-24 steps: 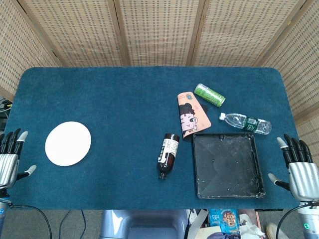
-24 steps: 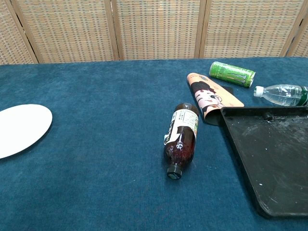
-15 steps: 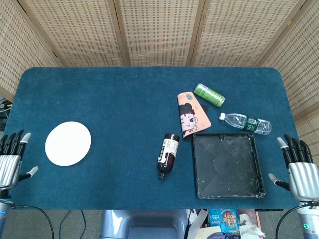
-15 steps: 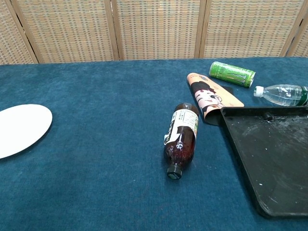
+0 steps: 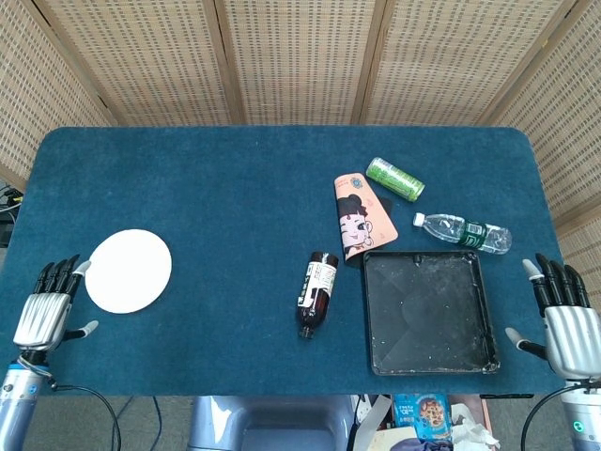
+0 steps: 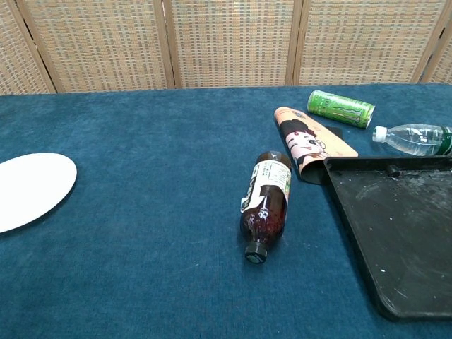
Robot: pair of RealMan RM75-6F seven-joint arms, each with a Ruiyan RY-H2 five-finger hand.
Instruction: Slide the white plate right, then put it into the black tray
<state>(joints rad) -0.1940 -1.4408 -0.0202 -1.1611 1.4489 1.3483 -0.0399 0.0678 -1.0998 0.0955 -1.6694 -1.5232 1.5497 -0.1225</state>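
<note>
Overhead, the round, flat white plate (image 5: pixel 129 271) lies on the blue felt desk (image 5: pixel 216 188), far left of the square black tray (image 5: pixel 429 311). The left hand (image 5: pixel 47 305) is moving just beside the plate, fingers spread, empty; the right hand (image 5: pixel 563 319) is likewise spread. From the chest, neither hand shows; a brown plastic bottle (image 6: pixel 266 203) lies glossy mid-desk.

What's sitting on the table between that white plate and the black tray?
In the head view, a brown bottle lies on its side between the white plate and the black tray; otherwise bare blue cloth.
</note>
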